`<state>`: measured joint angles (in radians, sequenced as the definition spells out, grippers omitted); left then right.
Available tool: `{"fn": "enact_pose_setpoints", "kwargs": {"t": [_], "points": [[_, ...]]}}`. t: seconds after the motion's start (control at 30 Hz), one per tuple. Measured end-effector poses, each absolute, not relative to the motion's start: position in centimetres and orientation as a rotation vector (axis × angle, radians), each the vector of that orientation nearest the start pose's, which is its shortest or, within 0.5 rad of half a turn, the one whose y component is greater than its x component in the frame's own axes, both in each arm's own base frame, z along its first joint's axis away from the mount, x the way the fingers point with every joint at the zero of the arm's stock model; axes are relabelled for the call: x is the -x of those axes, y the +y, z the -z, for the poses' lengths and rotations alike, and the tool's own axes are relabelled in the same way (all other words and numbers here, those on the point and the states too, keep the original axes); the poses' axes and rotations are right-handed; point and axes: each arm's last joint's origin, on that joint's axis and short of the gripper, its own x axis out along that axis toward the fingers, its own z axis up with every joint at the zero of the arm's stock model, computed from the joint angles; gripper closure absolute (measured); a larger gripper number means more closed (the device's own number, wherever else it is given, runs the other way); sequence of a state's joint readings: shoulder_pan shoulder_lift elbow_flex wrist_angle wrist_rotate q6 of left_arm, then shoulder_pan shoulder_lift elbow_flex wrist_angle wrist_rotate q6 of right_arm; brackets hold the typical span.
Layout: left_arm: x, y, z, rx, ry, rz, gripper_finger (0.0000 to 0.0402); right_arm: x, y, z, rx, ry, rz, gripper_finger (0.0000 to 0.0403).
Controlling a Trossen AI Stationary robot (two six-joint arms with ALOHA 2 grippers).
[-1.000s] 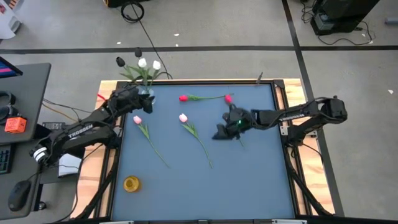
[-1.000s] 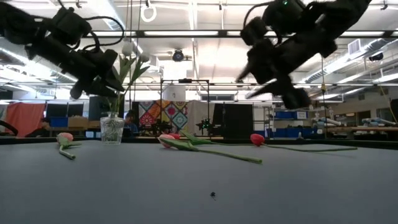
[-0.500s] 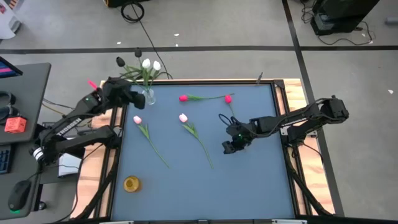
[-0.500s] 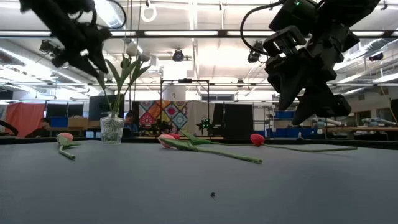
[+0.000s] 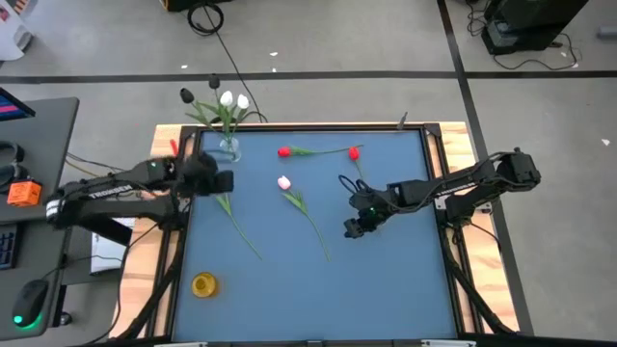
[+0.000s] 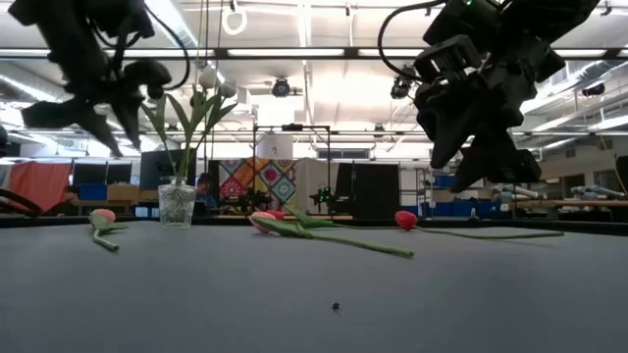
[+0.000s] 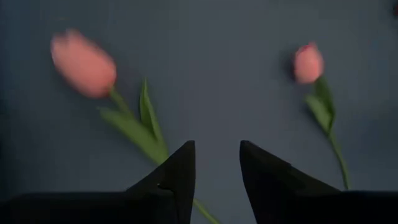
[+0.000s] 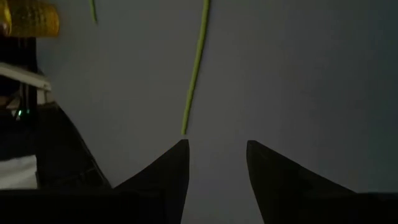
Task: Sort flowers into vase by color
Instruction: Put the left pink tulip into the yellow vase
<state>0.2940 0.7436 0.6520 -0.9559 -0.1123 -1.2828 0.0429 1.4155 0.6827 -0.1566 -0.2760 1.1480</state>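
Observation:
A glass vase (image 5: 228,146) at the table's far left corner holds two white tulips (image 5: 231,99) and two dark ones (image 5: 185,94). Two red tulips (image 5: 283,151) (image 5: 354,152) lie near the far edge, and two pink tulips lie at centre left. My left gripper (image 5: 218,181) hovers open above the left pink tulip (image 7: 83,62) and hides its head in the high view; its stem (image 5: 239,231) shows. The other pink tulip (image 5: 283,182) lies to its right. My right gripper (image 5: 355,227) hangs open above bare table right of centre, near that tulip's stem end (image 8: 193,74).
A small yellow object (image 5: 203,284) sits at the near left of the blue table (image 5: 386,289). The table's wooden rim (image 5: 439,154) borders the mat. A desk with a keyboard and mouse stands off the left side. The near right part of the table holds nothing.
My left gripper has drawn back from the vase, swung up, then come down toward the near side over the left pink tulip. My right gripper has moved toward the near edge and then stayed. No flower has moved.

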Motion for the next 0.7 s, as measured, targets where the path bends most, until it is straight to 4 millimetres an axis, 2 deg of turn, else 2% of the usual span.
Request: {"fn": "enact_pose_setpoints", "kwargs": {"t": [0.13, 0.3, 0.47, 0.7], "points": [[-12.0, 2.3, -21.3, 1.309, 0.714, -1.045, 0.029, -26.1, 2.0, -17.1, -1.146, 0.992, 0.189, 0.0234], [-12.7, 1.4, -18.8, 1.34, 0.69, -1.099, 0.0297, -26.1, 2.1, -17.1, -1.14, 0.995, 0.178, 0.0234], [-13.1, 1.2, -16.1, 1.381, 0.68, -1.168, 0.0297, -26.0, 2.1, -17.1, -1.148, 1.006, 0.173, 0.0234], [-13.2, 1.5, -14.4, 1.341, 0.694, -1.284, 0.0297, -25.8, 2.2, -17.0, -1.125, 1.053, 0.127, 0.0234]]}}
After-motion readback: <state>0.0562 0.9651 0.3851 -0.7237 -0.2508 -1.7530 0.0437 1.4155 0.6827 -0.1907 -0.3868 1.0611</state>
